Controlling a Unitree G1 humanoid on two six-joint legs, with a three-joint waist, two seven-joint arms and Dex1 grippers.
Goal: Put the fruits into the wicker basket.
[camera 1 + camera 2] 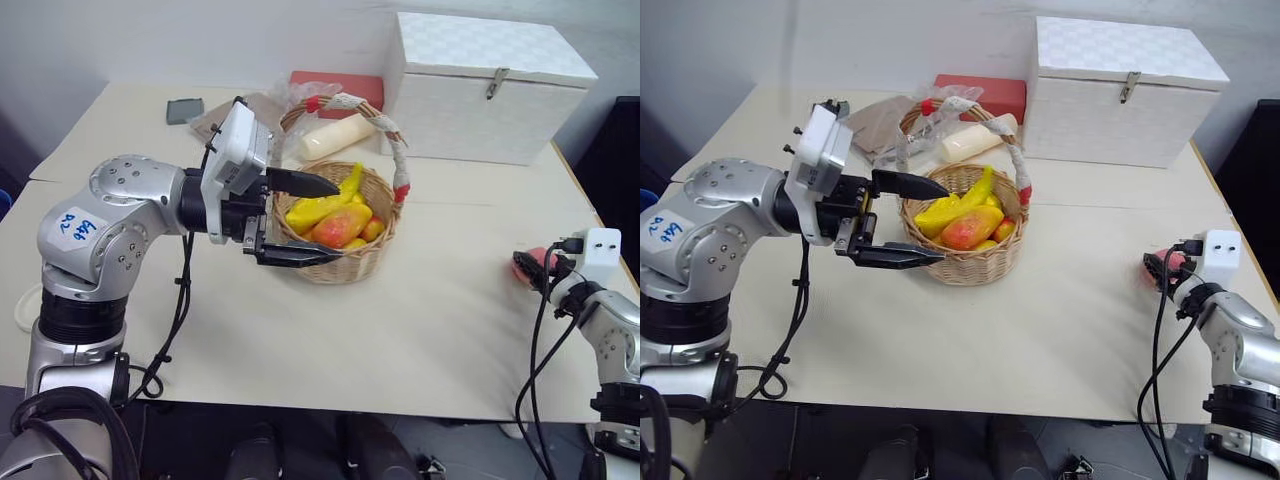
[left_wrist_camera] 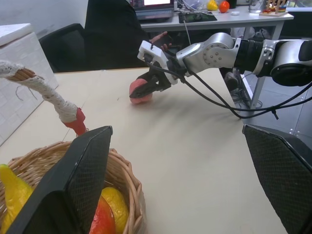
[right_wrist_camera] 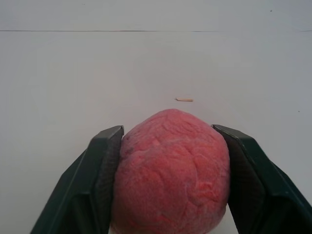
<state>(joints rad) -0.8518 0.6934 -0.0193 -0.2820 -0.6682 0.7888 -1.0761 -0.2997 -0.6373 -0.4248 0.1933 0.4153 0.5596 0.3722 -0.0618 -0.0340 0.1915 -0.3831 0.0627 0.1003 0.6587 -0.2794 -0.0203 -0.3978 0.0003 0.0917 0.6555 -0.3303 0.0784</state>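
The wicker basket [image 1: 368, 262] stands mid-table with a yellow banana [image 1: 322, 208] and an orange-red mango [image 1: 342, 225] inside. My left gripper [image 1: 338, 222] hovers open at the basket's left rim, one finger over the fruits and one along the near wall. Far to the right, close to the table's edge, a pink peach [image 3: 173, 175] rests on the tabletop. My right gripper [image 3: 168, 129] has a finger pressed on each side of the peach [image 1: 537, 260]. The left wrist view shows the same peach [image 2: 141, 92] under that gripper.
A large white box [image 1: 490, 90] with a latch stands at the back right. A red box [image 1: 340, 85] and a wrapped cream cylinder [image 1: 335, 138] lie behind the basket. A flat dark item [image 1: 185, 110] is at the back left. The table's right edge is near the peach.
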